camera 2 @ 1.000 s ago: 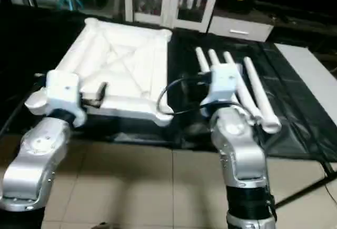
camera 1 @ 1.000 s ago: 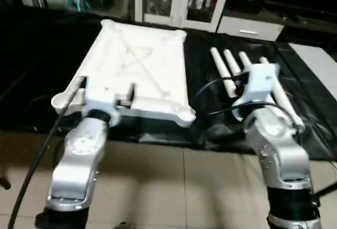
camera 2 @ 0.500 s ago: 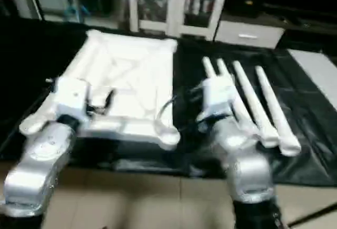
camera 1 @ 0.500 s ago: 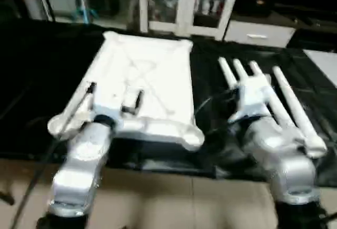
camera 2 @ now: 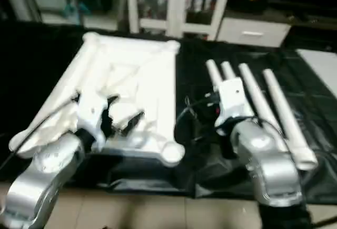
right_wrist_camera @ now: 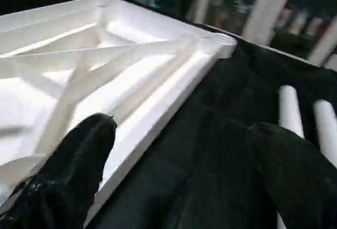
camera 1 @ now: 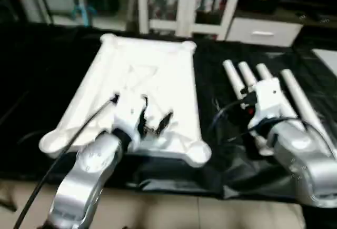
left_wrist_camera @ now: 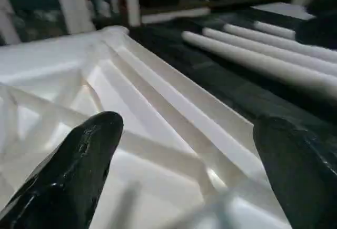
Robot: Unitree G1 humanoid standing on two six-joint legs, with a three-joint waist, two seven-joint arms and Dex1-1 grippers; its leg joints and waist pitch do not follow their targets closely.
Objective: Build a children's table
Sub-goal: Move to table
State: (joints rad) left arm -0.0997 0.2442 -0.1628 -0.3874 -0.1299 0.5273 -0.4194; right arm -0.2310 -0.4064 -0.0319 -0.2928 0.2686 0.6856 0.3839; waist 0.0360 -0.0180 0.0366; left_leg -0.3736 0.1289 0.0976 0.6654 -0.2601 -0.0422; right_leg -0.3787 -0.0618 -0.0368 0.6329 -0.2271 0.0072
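A black plastic sheet [camera 1: 47,76] covers the work surface. On its left lies the white rectangular plastic tabletop [camera 1: 152,76], X-ribbed underside up. Four long white tube legs [camera 2: 253,97] lie side by side to its right. The left gripper [camera 1: 155,121] hovers, jaws released, over the tabletop's near edge. The right gripper [right_wrist_camera: 179,150], also spread wide, hangs over the legs' near ends.

Black sheet [camera 1: 31,81] covers work surface; white glass-door cabinet [camera 1: 189,5] behind sheet; beige tiled floor [camera 1: 174,213] before it.
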